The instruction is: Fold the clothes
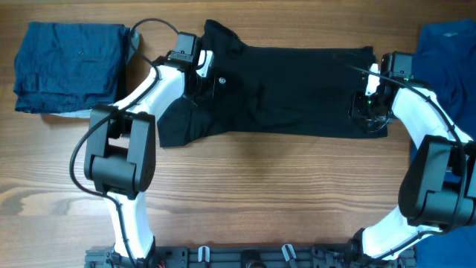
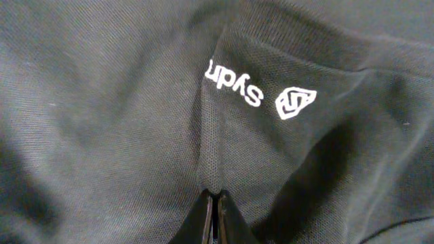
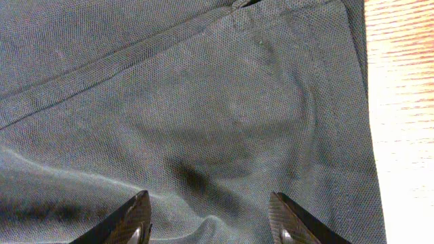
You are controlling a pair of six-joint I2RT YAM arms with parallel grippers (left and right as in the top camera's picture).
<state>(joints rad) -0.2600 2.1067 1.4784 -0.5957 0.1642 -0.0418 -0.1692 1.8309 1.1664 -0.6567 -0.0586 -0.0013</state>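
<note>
The black shirt [image 1: 282, 93] lies spread across the far middle of the desk [image 1: 260, 186]. The left fingers [image 2: 207, 215] are pressed together, pinching a ridge of cloth just near of the white chest logo [image 2: 296, 103]. Beside the logo, upside-down lettering reads "Sydn", and the rest is lost in a fold. The right fingers [image 3: 132, 217] are spread wide over the shirt's right end, gripping nothing.

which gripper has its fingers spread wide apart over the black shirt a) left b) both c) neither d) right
D: the right wrist view shows the right gripper with its two fingers wide apart above the black shirt, near its edge. The left gripper has its fingers pressed together, pinching a crease of fabric below the white logo.
</note>
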